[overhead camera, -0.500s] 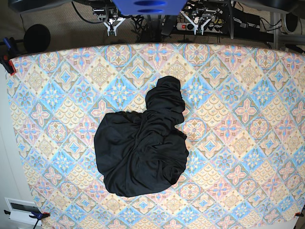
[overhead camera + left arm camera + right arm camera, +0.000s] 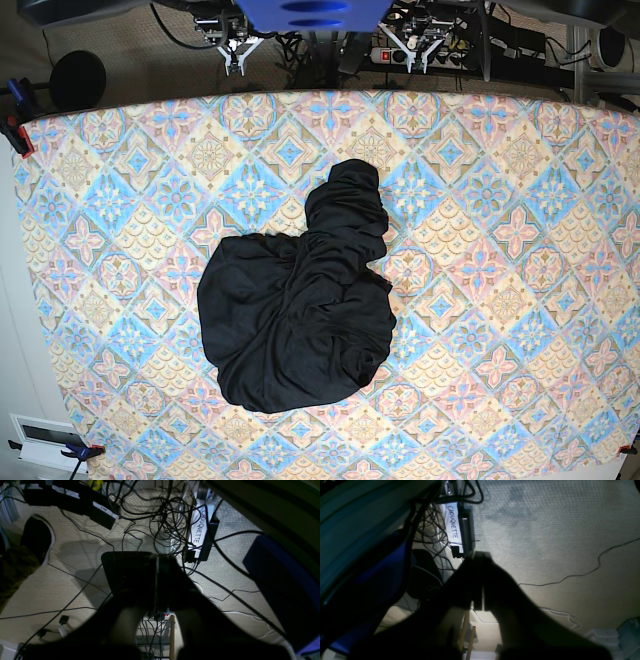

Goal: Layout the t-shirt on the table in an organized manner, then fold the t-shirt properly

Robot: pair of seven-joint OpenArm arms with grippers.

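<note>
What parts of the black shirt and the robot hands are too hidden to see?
- t-shirt: base view; bunched in a heap on the table, so sleeves and collar are buried in its own folds.
- left gripper and right gripper: base view; tiny at the top edge, arms cut off.
- Wrist views: the shut fingers are only dark silhouettes; no shirt shows.

A plain black soft-fabric t-shirt (image 2: 295, 325) lies crumpled in a rounded heap mid-table, one bunched lobe reaching toward the far edge of the pastel diamond-patterned table (image 2: 520, 260).
</note>
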